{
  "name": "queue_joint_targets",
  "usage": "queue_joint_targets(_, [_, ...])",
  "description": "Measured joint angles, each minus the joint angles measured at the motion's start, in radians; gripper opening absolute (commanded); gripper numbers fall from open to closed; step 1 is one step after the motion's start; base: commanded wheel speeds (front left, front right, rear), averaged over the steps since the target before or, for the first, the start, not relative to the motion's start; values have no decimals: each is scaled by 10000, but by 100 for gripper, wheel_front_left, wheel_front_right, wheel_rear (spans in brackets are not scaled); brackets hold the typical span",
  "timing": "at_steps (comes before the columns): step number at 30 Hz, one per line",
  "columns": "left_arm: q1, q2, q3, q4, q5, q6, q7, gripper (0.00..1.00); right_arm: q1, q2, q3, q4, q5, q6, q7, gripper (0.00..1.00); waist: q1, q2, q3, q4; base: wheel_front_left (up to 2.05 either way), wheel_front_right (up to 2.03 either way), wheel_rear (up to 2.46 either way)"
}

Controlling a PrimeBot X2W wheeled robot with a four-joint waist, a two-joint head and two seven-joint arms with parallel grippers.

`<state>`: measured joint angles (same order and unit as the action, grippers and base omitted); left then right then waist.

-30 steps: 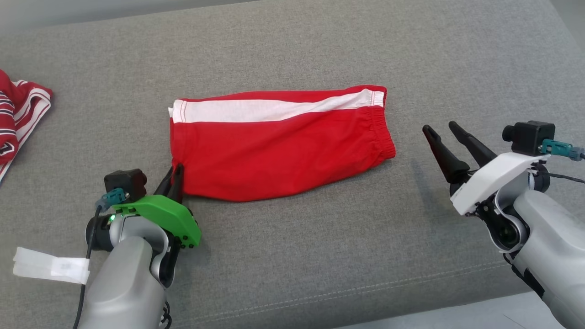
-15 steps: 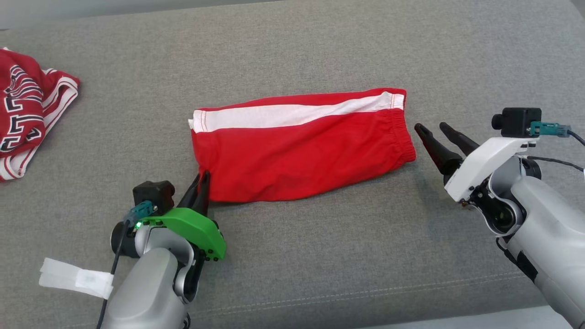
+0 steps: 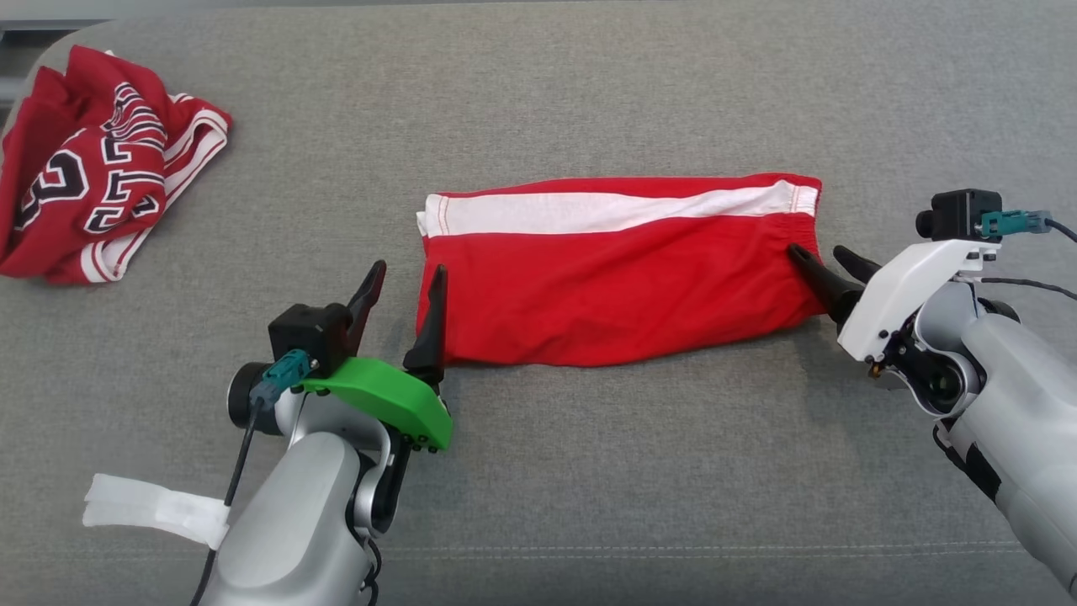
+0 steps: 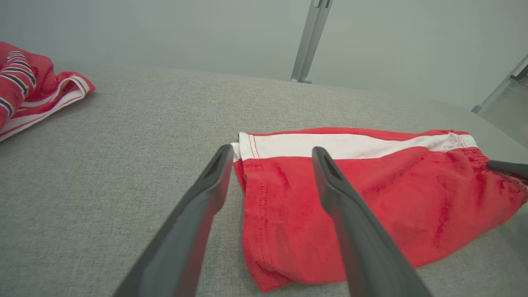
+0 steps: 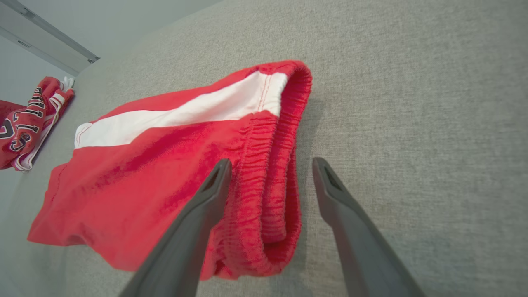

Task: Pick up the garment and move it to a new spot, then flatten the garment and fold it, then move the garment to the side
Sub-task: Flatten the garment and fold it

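Observation:
The garment (image 3: 614, 286) is a pair of red shorts with a white side stripe, lying folded and flat on the grey cushion (image 3: 589, 471). My left gripper (image 3: 409, 271) is open at the shorts' left hem; its right finger lies over the hem's near corner and its left finger is above bare cushion. In the left wrist view the hem edge of the garment (image 4: 412, 198) runs between the left gripper's (image 4: 272, 150) spread fingers. My right gripper (image 3: 816, 251) is open at the waistband end. In the right wrist view the right gripper (image 5: 272, 161) straddles the gathered elastic of the garment (image 5: 144, 177).
A crumpled red jersey (image 3: 92, 202) with black and white lettering lies at the far left of the cushion; this jersey (image 5: 24, 123) also appears small in the right wrist view. A white tape tag (image 3: 156, 509) hangs from the left arm's cable. A stitched seam runs along the cushion's near edge.
The head camera has shifted, sliding the whole scene rightward. My left gripper has opened and let go of the hem's corner. My right gripper has moved in onto the waistband.

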<state>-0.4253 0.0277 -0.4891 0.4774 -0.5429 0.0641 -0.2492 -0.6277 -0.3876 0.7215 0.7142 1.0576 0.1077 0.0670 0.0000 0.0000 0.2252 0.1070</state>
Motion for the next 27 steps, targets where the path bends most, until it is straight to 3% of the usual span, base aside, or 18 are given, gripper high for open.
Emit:
queue_joint_targets(12, [611,13,504,-1452,466,328,-25,100,-191,-61,-234,851,418,-464,606,100,0,-1,10,825,0,0,0])
queue_joint_targets(17, [1040,27,663,-1689,593,347,-25,100,-191,207,-276,1095,727,-462,1005,100,0,0,7,998,0,0,0])
queue_joint_targets(18, [1117,35,677,-1716,621,357,-25,100,-191,278,-297,1131,815,-462,1060,93,0,0,-1,1004,0,0,0])
queue_joint_targets(20, [1254,35,690,-1791,667,378,-25,100,-191,334,-339,1197,957,-431,1112,47,0,0,-21,1006,0,0,0])
queue_joint_targets(26, [1604,44,915,-2015,823,428,-25,100,-190,489,-366,1342,1060,-288,1200,13,0,0,-169,902,0,0,0])
queue_joint_targets(27, [1653,48,932,-2040,846,430,-25,100,-190,487,-380,1350,1068,-282,1200,2,0,0,-196,871,0,0,0])
